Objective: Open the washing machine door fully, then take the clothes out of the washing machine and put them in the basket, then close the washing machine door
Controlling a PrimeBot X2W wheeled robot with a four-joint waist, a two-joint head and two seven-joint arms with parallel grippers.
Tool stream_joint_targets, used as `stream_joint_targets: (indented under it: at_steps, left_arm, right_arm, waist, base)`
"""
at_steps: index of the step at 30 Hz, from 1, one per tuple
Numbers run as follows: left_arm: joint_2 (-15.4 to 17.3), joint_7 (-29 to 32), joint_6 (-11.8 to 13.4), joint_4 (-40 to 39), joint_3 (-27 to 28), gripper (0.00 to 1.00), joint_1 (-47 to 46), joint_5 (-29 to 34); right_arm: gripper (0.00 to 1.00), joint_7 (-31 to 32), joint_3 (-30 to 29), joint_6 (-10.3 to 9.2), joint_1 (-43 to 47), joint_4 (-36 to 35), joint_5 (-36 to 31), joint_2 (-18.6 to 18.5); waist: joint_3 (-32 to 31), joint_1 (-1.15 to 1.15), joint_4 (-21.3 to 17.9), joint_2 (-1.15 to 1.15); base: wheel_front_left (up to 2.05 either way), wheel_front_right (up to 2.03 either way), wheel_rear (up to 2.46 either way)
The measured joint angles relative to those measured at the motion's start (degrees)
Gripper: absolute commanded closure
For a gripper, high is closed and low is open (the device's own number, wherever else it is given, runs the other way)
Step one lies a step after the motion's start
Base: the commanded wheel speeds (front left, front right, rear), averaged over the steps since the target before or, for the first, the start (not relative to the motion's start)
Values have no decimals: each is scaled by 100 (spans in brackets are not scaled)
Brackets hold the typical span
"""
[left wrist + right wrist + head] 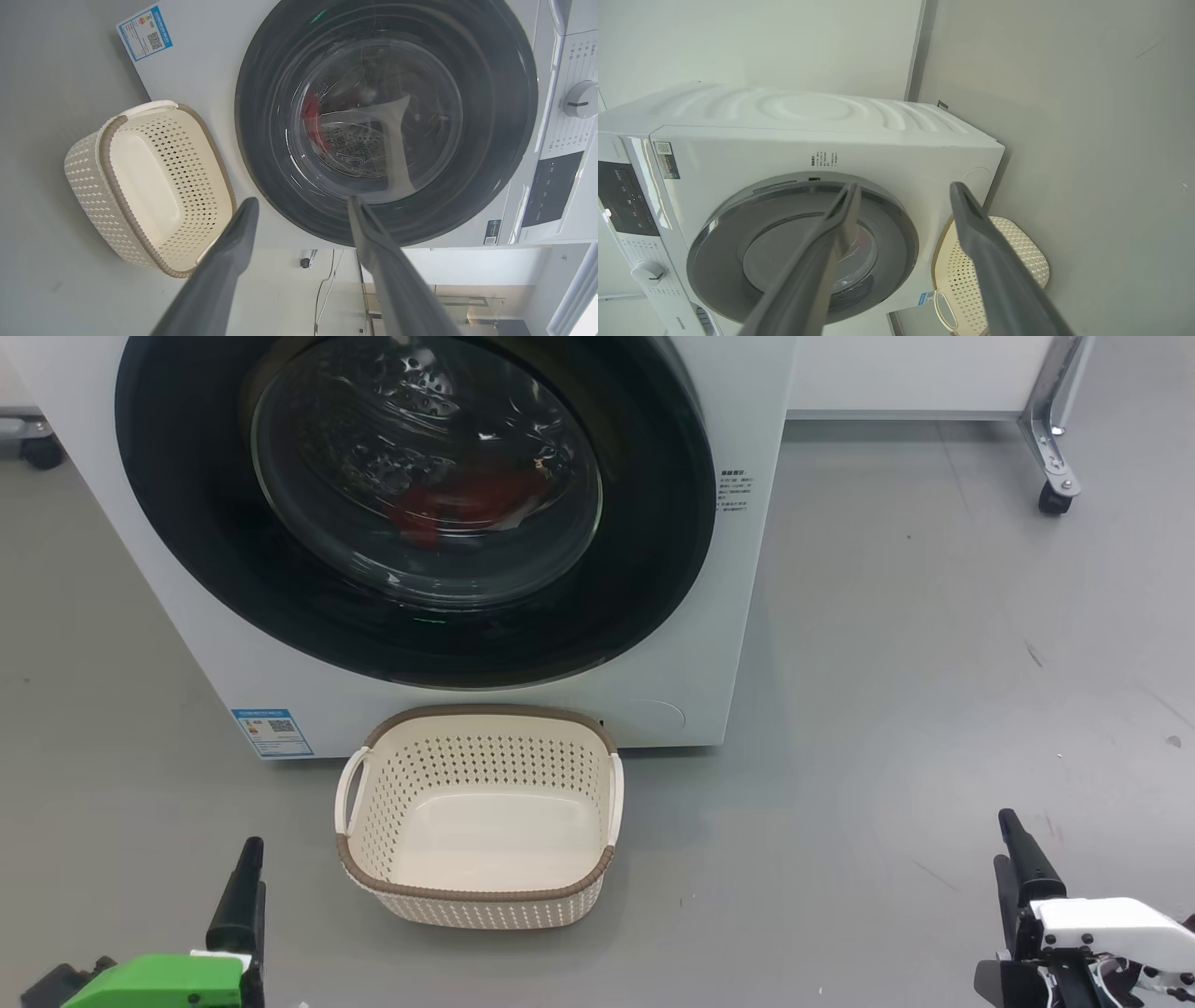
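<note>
Both grippers hang low and back from the machine with their long dark fingers spread wide and nothing between them: the left gripper (302, 205) sits at the lower left of the head view, the right gripper (904, 186) at the lower right. Up and ahead of both stands the big white front-loading washing machine (728, 616), and its large round door with the wide glossy black rim and bulging glass window (420, 649) is shut flat against the front, so the opening step is not yet done. Through the glass the bright red clothes (457, 504) lie low in the steel drum. The small cream perforated basket with the brown woven-look rim (485, 714) stands empty on the grey floor just before the machine's foot, below the door and between the two grippers, nearer the left one. What the coming move turns on is the door's free edge. The right wrist view shows what looks like a shallow slot in the rim on the side toward the robot's right, though it is too small to be sure. If that is the pull, the right gripper lies on the better side, and must travel up, forward and inward to reach it. The door would then swing toward the robot's left, over the basket's side.
</note>
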Motion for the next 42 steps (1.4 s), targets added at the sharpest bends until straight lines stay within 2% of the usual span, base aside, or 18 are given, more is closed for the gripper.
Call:
stream_joint_targets:
  at_steps: [13, 20, 32, 42]
  left_arm:
    - [294, -309, 0, -149, -320, 0, -44, 1002]
    - [364, -449, 33, -230, -472, 0, -48, 1499]
    - [627, -671, 259, -363, -905, 0, -49, 2841]
    - [727, -833, 472, -428, -1248, 0, -48, 3669]
  right_arm:
    - [0, -302, 356, -59, -123, -86, -1123, -346]
    - [0, -411, 610, -209, -152, -156, -1784, -488]
    - [0, -615, 1139, -436, -231, -221, -2960, -702]
    - [0, -794, 1494, -632, -232, -220, -3746, -787]
  waist:
    - [-10, 0, 25, 0]
    - [-27, 0, 37, 0]
    - [-72, 0, 59, 0]
    - [-94, 0, 86, 0]
  base:
    - [0, 0, 0]
    - [0, 0, 0]
    - [0, 0, 0]
    - [0, 0, 0]
